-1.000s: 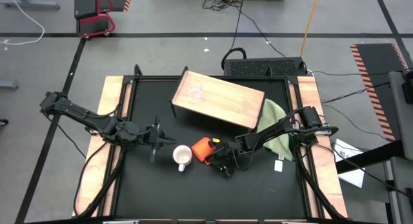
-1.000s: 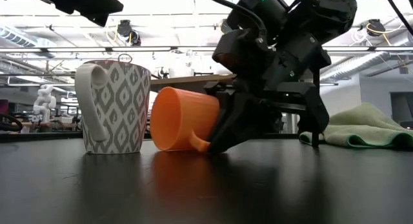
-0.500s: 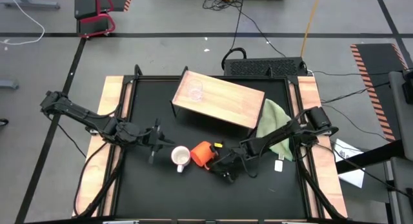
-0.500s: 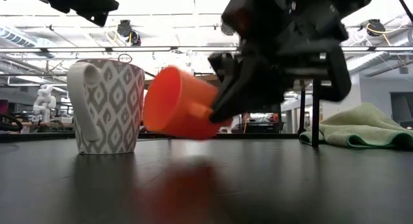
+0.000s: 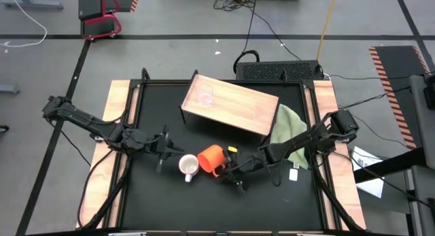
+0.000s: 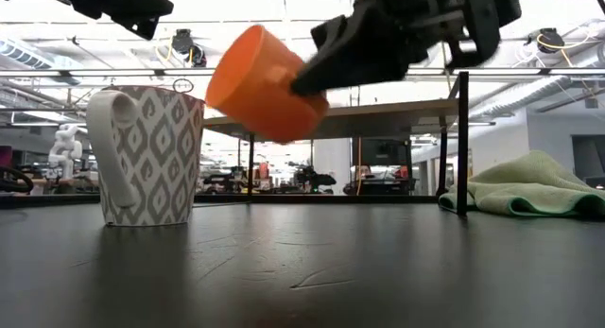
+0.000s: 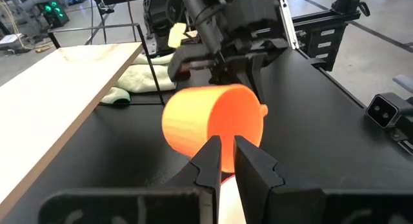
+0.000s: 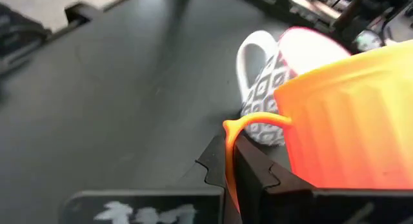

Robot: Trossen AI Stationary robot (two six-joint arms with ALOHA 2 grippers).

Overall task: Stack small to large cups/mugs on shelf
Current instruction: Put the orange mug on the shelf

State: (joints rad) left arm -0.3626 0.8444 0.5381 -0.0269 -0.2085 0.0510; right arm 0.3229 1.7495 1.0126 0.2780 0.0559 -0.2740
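The orange-red mug (image 5: 211,158) hangs tilted above the table with my right gripper (image 8: 227,156) shut on it. Its body is level with the rim of the white patterned mug (image 6: 151,158), which stands upright on its base just to its left. The small clear cup (image 5: 206,96) stands on the left end of the wooden shelf (image 5: 238,107). My left gripper (image 5: 178,153) hovers shut over the white mug's left side, high above the table, holding nothing. My right gripper pinches the orange mug's thin handle loop (image 8: 227,137) between its two fingers. The fingers come from the table's right, slanting downward. The mug (image 6: 260,82) is lifted clear of the table and sits tilted in the hold, on the gripper's left.
A green cloth (image 5: 285,130) lies bunched at the shelf's right end. The shelf's thin black legs (image 6: 462,144) stand on the table behind the mugs. A small white tag (image 5: 293,173) lies near the right side strip.
My right gripper has risen and drawn a little toward the table's left, holding the orange mug. The mug lay on its side on the table beside the white mug and is now lifted clear and tilted. The white mug has slid slightly toward the table's left.
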